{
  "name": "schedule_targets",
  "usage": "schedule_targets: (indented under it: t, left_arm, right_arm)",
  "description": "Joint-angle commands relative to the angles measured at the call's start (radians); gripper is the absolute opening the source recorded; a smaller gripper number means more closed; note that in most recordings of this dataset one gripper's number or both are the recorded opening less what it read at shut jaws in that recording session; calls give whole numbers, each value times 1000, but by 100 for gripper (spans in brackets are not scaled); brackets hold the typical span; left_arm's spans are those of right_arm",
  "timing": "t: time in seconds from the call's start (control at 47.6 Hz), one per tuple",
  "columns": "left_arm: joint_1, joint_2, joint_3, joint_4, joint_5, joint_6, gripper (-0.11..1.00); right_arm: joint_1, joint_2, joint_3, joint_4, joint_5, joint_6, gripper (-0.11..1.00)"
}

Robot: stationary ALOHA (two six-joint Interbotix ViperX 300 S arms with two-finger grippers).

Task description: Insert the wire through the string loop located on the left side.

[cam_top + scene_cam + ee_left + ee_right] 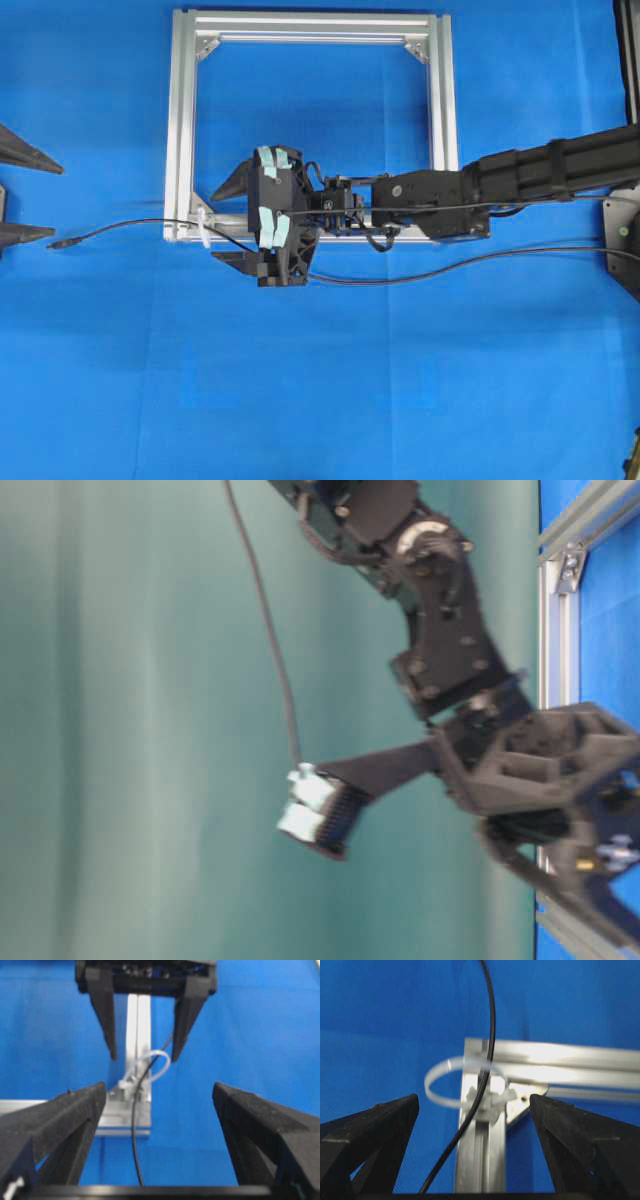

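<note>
The wire (pixel 130 223) lies on the blue table, its plug tip (pixel 57 243) at the far left. From there it runs right through the white string loop (pixel 203 230) on the frame's lower-left corner. In the left wrist view the wire (pixel 134 1130) passes up through the string loop (pixel 156 1064). My left gripper (pixel 57 200) stands open at the left edge, holding nothing, and the plug lies beside its lower finger. My right gripper (pixel 214 226) reaches across and stands open just right of the loop. The wire (pixel 487 1060) runs loose between its fingers, past the string loop (pixel 442 1085).
The square silver aluminium frame (pixel 183 120) lies flat at the upper middle of the table. The right arm (pixel 520 175) stretches across the frame's lower bar. The wire's long slack (pixel 450 265) trails off to the right. Blue cloth covers the table.
</note>
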Motion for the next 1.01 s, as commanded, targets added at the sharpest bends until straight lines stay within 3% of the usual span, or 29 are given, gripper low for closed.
schedule_targets:
  t: [0.0, 0.505, 0.988]
  left_arm:
    - [11, 17, -11, 2, -11, -3, 83]
    - [17, 17, -9, 2, -29, -3, 83]
    - [17, 17, -3, 3, -35, -3, 83]
  right_arm:
    - [2, -89, -14, 2, 23, 2, 96]
    - [2, -278, 41, -2, 95, 2, 96]
    - [0, -295, 66, 0, 67, 2, 96]
